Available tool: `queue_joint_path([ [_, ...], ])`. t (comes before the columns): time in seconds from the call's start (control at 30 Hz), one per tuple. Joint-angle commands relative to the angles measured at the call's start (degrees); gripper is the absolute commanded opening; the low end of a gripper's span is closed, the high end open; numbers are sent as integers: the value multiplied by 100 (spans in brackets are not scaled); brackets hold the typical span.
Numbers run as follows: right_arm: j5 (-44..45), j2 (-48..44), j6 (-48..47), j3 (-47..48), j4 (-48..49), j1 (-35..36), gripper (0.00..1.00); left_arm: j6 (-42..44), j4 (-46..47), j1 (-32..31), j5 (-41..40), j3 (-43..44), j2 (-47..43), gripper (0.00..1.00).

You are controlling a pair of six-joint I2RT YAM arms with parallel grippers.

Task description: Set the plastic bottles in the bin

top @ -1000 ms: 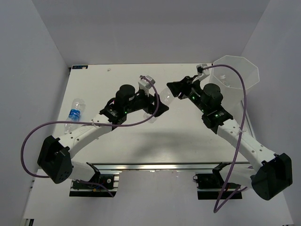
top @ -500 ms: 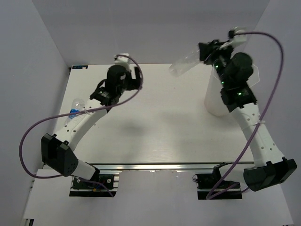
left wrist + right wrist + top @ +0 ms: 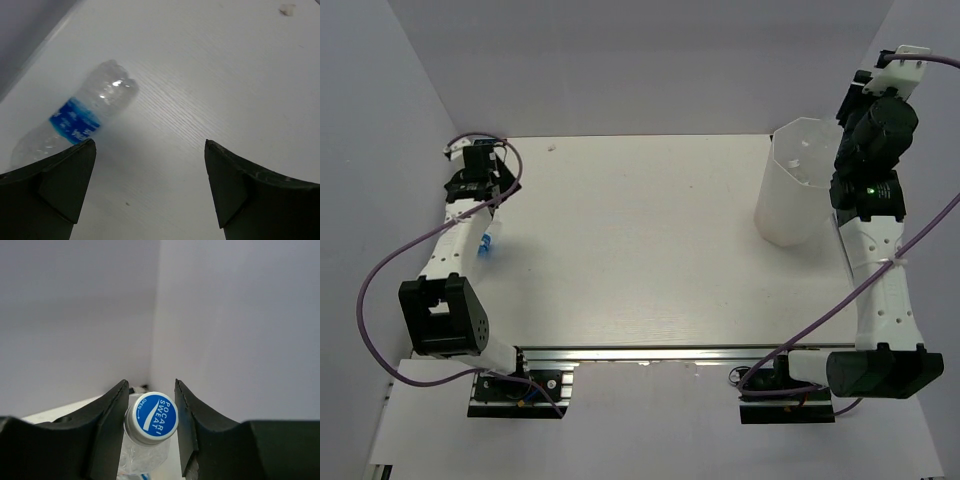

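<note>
A clear plastic bottle (image 3: 150, 440) with a blue cap is held roughly level in my right gripper (image 3: 150, 412), whose fingers are shut on its neck. In the top view the right arm (image 3: 872, 130) is raised high beside the bin (image 3: 800, 190), a tall translucent white tub at the back right; the held bottle is hidden there. A second bottle (image 3: 80, 120) with a blue label lies on its side on the table at the far left (image 3: 485, 241). My left gripper (image 3: 150, 155) hovers over the table just beside it, open and empty.
The white table (image 3: 640, 230) is walled by grey panels on the left, back and right. A small white speck (image 3: 552, 147) lies near the back edge. Purple cables loop off both arms.
The right arm has lifted its bottle from mid-table up to the bin's far right side. The left arm swung to the far left over the lying bottle, and its jaws stayed open.
</note>
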Motion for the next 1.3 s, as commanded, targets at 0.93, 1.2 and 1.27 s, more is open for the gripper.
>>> queue_joint_path([
  [0.93, -2730, -1046, 1842, -1067, 294, -99, 89, 2226, 1934, 1457, 595, -1760, 823, 98],
  [1.2, -3160, -1055, 2194, -1208, 471, -99, 89, 1901, 1855, 1484, 1914, -1557, 1396, 96],
  [1.27, -3379, -1064, 2115, -1287, 410, -99, 89, 1735, 1907, 1484, 2307, -1575, 1387, 87],
])
